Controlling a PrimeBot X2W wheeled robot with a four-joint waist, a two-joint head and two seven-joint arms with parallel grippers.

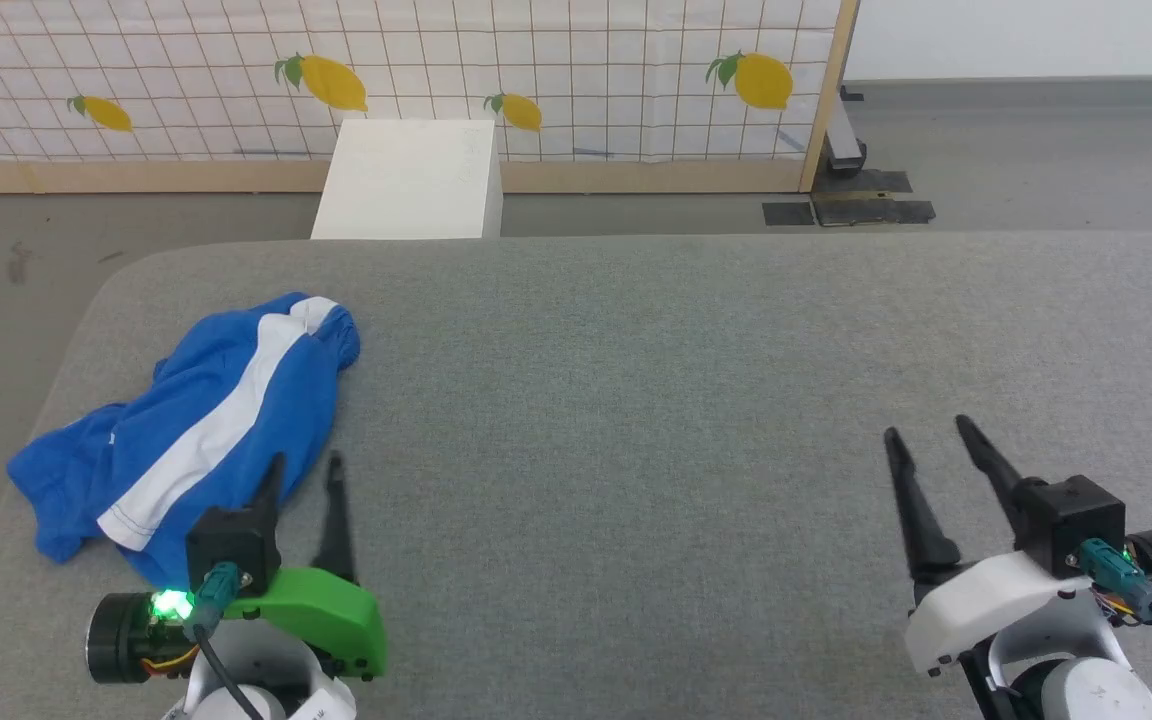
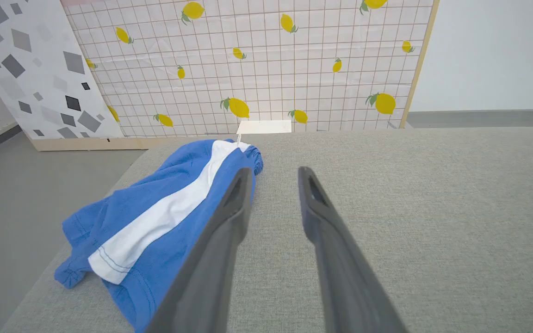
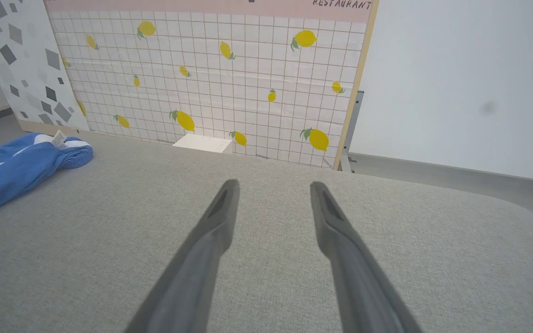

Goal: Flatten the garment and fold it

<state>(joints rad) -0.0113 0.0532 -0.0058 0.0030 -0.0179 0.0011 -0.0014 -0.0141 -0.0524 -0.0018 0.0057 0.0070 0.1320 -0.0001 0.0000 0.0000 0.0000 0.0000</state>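
Observation:
The garment (image 1: 196,430), bright blue shorts with a wide white stripe, lies crumpled near the left edge of the grey padded table (image 1: 656,400). It also shows in the left wrist view (image 2: 155,217) and at the left edge of the right wrist view (image 3: 16,166), where a small white tag (image 3: 58,137) sticks up. My left gripper (image 1: 306,465) is open just right of the shorts' near edge, its left finger (image 2: 229,203) over the fabric. Far to the right, my right gripper (image 1: 926,430) hangs open above bare table (image 3: 273,185).
A white box (image 1: 411,180) stands on the floor behind the table. Behind it runs a lemon-patterned tiled partition (image 1: 536,70) with a wooden frame. Grey floor (image 1: 1036,150) surrounds the table; the table's left rounded edge is close to the shorts.

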